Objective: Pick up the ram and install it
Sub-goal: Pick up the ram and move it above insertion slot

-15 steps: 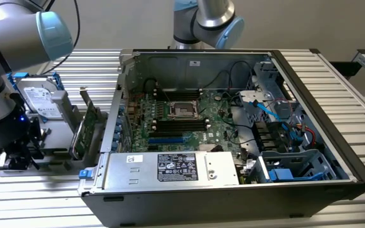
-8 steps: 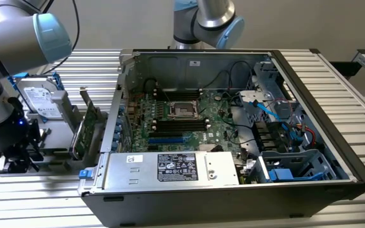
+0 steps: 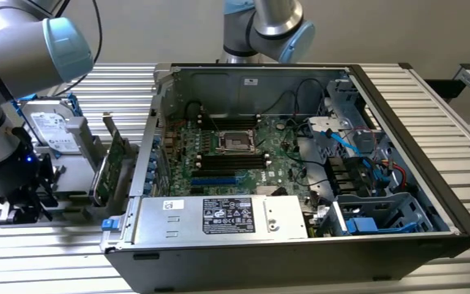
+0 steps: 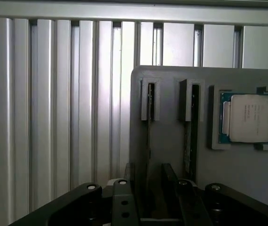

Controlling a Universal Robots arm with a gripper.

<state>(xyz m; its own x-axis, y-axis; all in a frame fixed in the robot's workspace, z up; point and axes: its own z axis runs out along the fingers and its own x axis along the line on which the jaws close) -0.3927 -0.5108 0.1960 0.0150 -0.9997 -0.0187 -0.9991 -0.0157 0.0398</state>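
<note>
gripper (image 4: 150,181) hangs low over the grey holder (image 4: 169,136), narrow-open, one finger on each side of a ram (image 4: 148,123) standing on edge in its slot. fingers (image 4: 170,181) look apart from the board, can't tell any contact

counts on the holder in the wrist view: 2 slots, 2 sticks, 1 CPU (image 4: 249,117). the straddled ram is in the slot nearest the holder's edge. second stick (image 4: 191,127) is one slot over, between the ram and the CPU, with a strip of bare holder between the sticks. CPU lies flat in its own recess, apart from both

room: past the holder's edge beside the ram it's open slatted table (image 4: 54,117); on the other side the second stick is near the finger

exterior view: gripper (image 3: 22,205) is down at the holder (image 3: 70,184). 1 hard drive (image 3: 51,128) and 1 expansion card (image 3: 111,166) stand upright on the holder, card on the case side. just beyond the holder, 1 open PC case (image 3: 300,263) with the motherboard (image 3: 227,153) flat on its floor and a bank of black slots (image 3: 231,162) mid-board. walls stand all round, top open, cables bunched on the side far from the holder
</note>
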